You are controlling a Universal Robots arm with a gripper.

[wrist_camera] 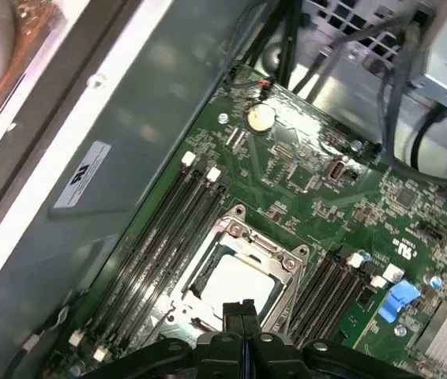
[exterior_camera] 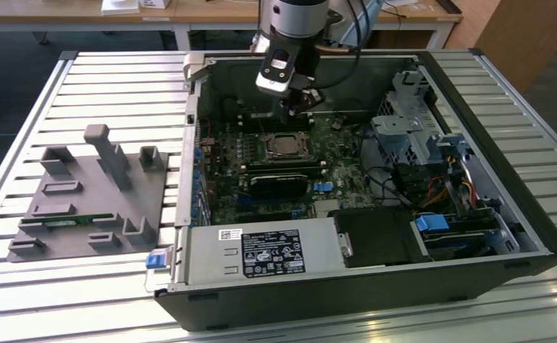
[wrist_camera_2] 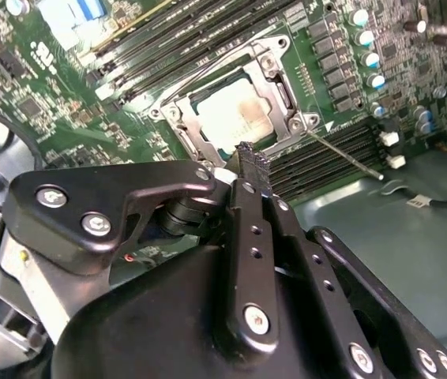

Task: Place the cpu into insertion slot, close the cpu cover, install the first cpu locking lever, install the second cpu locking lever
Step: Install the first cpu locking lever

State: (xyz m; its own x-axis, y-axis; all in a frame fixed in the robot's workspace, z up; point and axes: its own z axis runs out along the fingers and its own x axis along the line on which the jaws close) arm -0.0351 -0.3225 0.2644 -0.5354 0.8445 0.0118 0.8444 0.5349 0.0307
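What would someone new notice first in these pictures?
The open computer case stands in the middle of the slatted table, with the gripper hanging inside it over the motherboard. Near the gripper, the cpu lies in its socket, the cpu cover framing it. A grey fixture block sits at the exterior view's left.

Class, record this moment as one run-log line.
thin silver metal-frame cpu cover: closed | small silvery-beige square cpu: seated beneath it | gripper: shut, empty, near cover edge

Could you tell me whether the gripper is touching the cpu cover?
Cannot tell: in both wrist views the gripper overlaps the cpu cover, hiding any gap.
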